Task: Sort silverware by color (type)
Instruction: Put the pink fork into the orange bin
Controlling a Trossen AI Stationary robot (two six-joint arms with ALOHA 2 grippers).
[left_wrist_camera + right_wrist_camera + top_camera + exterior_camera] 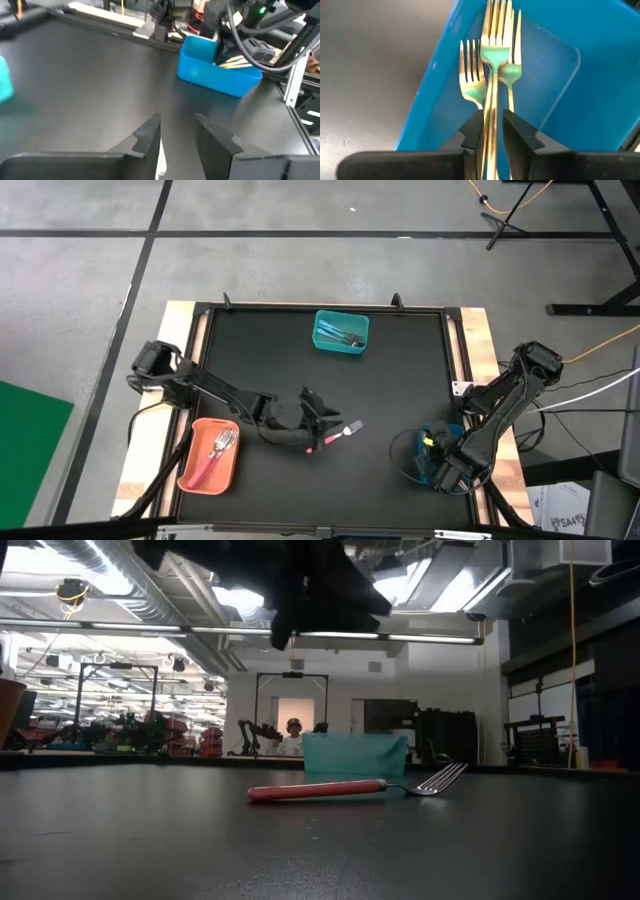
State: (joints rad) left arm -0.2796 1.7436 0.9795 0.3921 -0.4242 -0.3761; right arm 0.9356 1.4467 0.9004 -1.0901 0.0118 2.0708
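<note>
High view: matte black table, wood-edged. Teal bin upper centre, orange bin lower left, blue bin lower right. Left gripper open, empty, over pink-handled fork at centre. Right wrist view alone shows right gripper fingers slightly parted around a gold fork in the blue bin.

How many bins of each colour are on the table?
teal bin: 1
orange bin: 1
blue bin: 1
Total: 3 bins
</note>
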